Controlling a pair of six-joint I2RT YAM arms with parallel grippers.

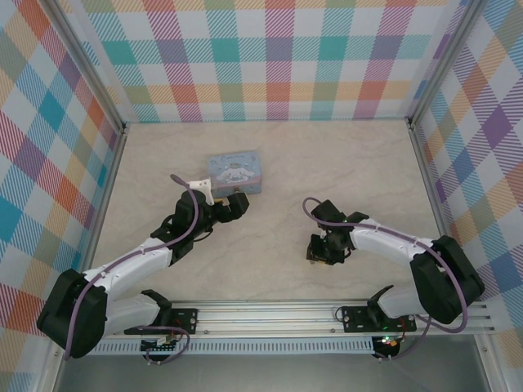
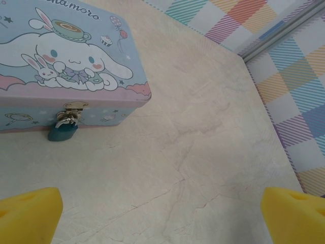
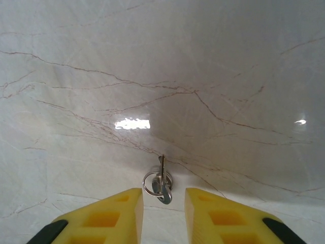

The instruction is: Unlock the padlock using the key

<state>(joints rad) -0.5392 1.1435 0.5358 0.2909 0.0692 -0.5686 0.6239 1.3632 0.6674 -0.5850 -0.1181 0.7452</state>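
Key is flanked on the table by the narrowly parted right end effector; the left end effector is spread wide near the padlock.

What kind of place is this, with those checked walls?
Probably a robot test booth: plaid panels wall in a marble-look tabletop, two robot arms are bolted to a metal rail, and a cartoon tin bears a tiny padlock.

Left hand has its yellow fingertips spread wide over the pale marbled desk. Ahead and off to its left sits a pale blue cartoon-printed rectangular tin. A tiny blue padlock hangs from its gold latch, bottom touching the desk.
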